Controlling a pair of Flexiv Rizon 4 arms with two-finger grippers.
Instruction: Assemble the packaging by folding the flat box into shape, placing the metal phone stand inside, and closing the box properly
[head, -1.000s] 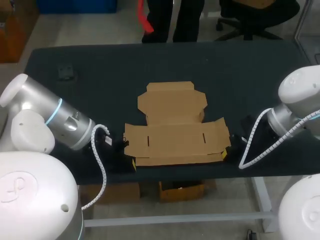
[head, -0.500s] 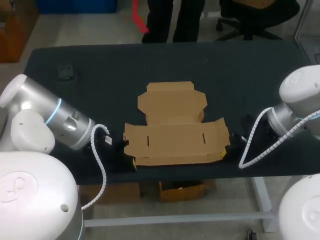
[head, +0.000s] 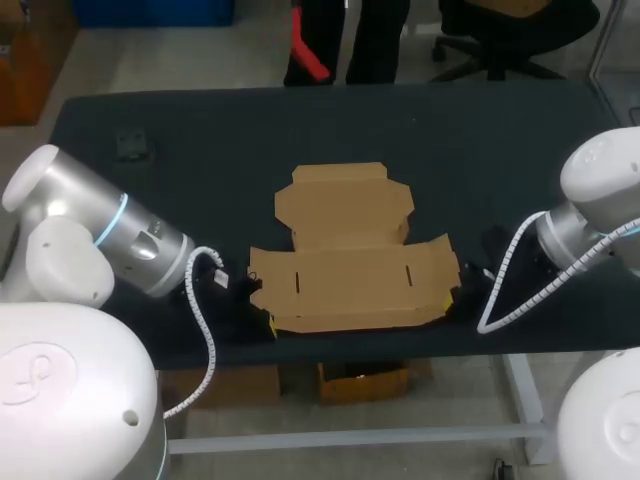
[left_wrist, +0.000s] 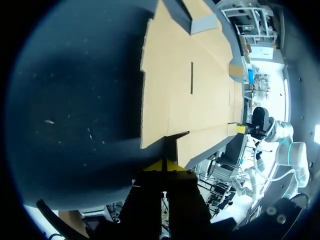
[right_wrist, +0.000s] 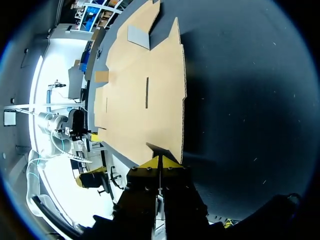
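Dark table (head: 480, 150) fills the middle of the head view, far edge toward the top of the frame. You have the box (head: 345, 270) lying flat and unfolded at centre, close to the near edge. Its lid panel points toward the top of the frame, its wide base panel sits below that, and a narrow front flap runs along the bottom. Two short slots show in the base panel.

Left arm (head: 100, 230) comes in from the left side. Left gripper (head: 266, 320) sits at the box's lower left corner. In the left wrist view the left gripper (left_wrist: 163, 166) has its yellow tips pressed together on the thin corner of the front flap, and the box (left_wrist: 190, 75) stretches away ahead of the fingers.

Right arm (head: 590, 220) comes in from the right side. Right gripper (head: 449, 305) sits at the box's lower right corner. In the right wrist view the right gripper (right_wrist: 159, 162) likewise has its tips pinched together on the flap corner, with the box (right_wrist: 140, 90) flat ahead of it.

Each wrist view shows the other gripper's yellow tip at the far corner of the flap.

Small grey item (head: 128, 144) lies on the table at upper left, well apart from the box. You cannot tell what it is.
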